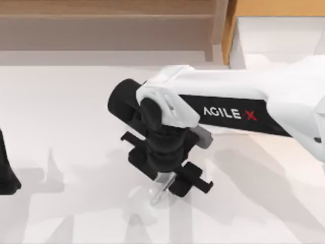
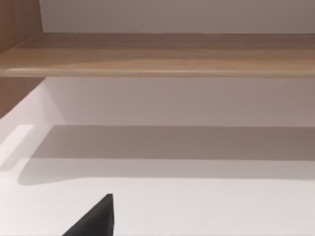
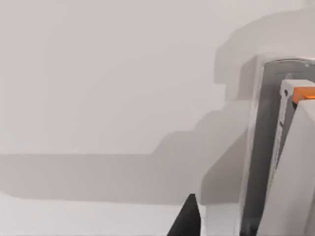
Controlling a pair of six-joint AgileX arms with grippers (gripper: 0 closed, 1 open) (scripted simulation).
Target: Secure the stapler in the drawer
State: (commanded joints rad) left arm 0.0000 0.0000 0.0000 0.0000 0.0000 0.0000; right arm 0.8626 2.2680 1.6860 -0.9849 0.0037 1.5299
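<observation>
Right arm reaching over the stapler at the middle of the table; left arm parked at the left edge.

The right gripper (image 1: pixel 163 184) points down at the white table (image 1: pixel 61 101), its jaws on either side of the pale stapler (image 1: pixel 159 187), which lies near the table's middle; whether they press on it cannot be told. In the right wrist view the stapler (image 3: pixel 283 147) stands close beside a dark fingertip (image 3: pixel 187 219). The tan drawer (image 1: pixel 231 30) sits at the far right, beside the brown shelf (image 1: pixel 101 23). The left gripper (image 1: pixel 6 173) rests at the left edge, its jaw state unclear.

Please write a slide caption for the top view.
Right hand is over the pale stapler on the white table; the drawer is at the top right.
</observation>
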